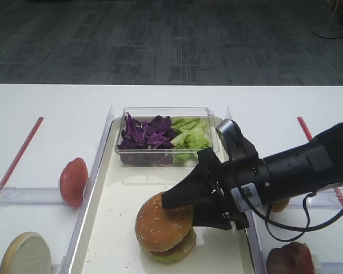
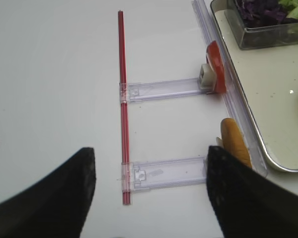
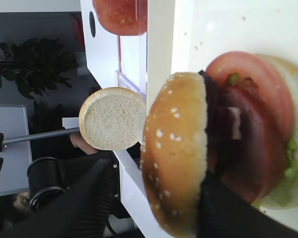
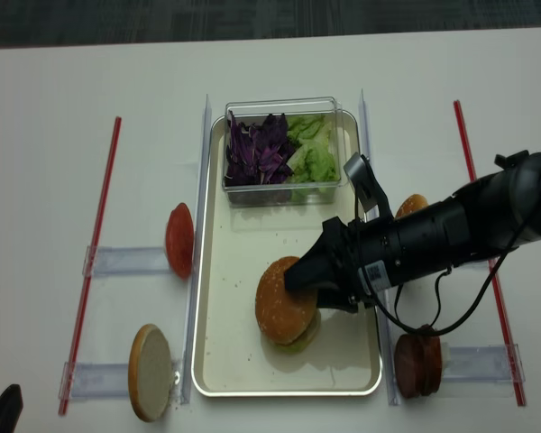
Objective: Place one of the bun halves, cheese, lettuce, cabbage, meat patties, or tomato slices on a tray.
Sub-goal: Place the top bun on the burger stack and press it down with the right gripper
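On the cream tray stands a stacked burger, topped by a sesame bun half. The right wrist view shows a tomato slice, dark meat and lettuce beneath it. My right gripper straddles that bun top, open, with its left finger standing clear of the bun. My left gripper hangs open over bare table at the far left. Purple cabbage and more lettuce fill a clear box. No cheese shows.
Left of the tray, a tomato slice and a pale bun half stand on clear holders. Right of it are meat patties and another bun half. Red strips run along both sides.
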You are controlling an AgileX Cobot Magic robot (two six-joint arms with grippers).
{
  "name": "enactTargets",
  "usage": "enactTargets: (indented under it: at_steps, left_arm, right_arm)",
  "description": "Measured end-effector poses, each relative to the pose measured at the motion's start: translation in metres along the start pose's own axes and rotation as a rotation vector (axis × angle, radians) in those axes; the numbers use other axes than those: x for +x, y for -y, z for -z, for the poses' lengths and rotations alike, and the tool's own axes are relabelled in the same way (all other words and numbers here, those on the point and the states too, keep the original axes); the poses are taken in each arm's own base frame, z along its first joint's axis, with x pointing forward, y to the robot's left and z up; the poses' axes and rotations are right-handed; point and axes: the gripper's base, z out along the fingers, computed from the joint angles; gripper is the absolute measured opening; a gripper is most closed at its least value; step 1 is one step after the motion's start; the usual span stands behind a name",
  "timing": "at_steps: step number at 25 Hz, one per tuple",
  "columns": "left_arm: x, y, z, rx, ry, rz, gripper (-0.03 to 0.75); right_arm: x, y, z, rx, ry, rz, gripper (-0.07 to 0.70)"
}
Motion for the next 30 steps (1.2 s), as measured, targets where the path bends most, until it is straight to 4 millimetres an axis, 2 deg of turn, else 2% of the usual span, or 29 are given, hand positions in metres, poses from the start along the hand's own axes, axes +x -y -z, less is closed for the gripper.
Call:
enactTargets:
  at_steps: [2, 5, 30]
  left_arm:
    - [0.0000, 0.0000, 0.0000, 0.000, 0.000, 0.000, 0.440]
    - [0.0000, 0.0000, 0.0000, 0.000, 0.000, 0.000, 0.440]
    - [0.0000, 0.0000, 0.0000, 0.000, 0.000, 0.000, 0.440]
  right_arm:
    - [-0.0002, -0.0001, 0.0000, -0.001, 0.002, -0.001, 0.485]
    - [-0.0007, -0.0003, 0.0000, -0.003, 0.008, 0.001, 0.530]
    - [-0.0019, -0.0006, 0.0000, -0.007, 0.021, -0.048, 0.580]
